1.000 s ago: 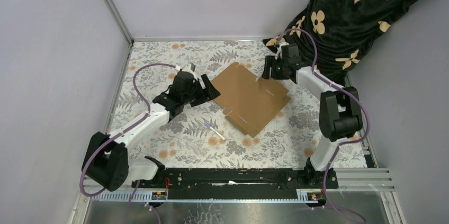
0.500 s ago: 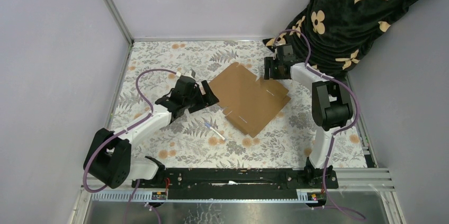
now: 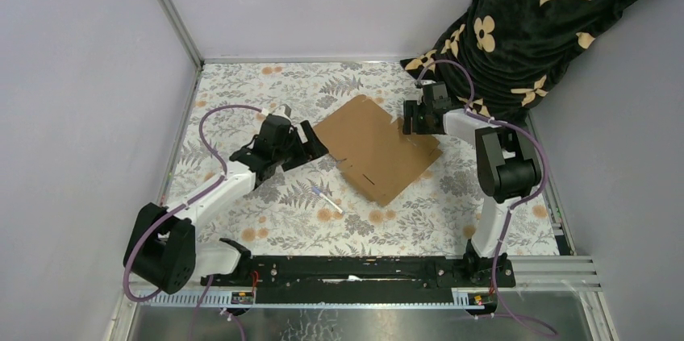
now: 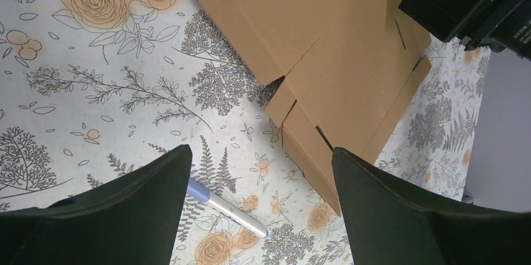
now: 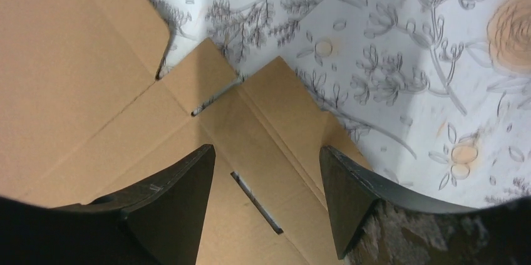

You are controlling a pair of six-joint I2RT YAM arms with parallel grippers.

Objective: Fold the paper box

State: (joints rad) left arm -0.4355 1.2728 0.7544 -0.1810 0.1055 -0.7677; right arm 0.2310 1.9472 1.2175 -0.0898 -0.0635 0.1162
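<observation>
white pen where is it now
In the top view, the white pen lies on the floral table, left of the near corner of the paper box.

Plain brown paper box (image 3: 375, 146) mid-frame. White table cover (image 3: 242, 220) underneath, printed all over with grey ferns and orange roses. Black cloth (image 3: 548, 18) upper right, tan flower and star motifs. Little stick (image 3: 327, 199), white with a light blue end. Black-and-white arms (image 3: 214, 192), purple cables (image 3: 203, 127). Pale lilac-grey walls (image 3: 81, 75).

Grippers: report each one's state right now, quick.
Left gripper: open, holding nothing, beside the flat paper box.
Right gripper: open, holding nothing, above the flat paper box.
</observation>
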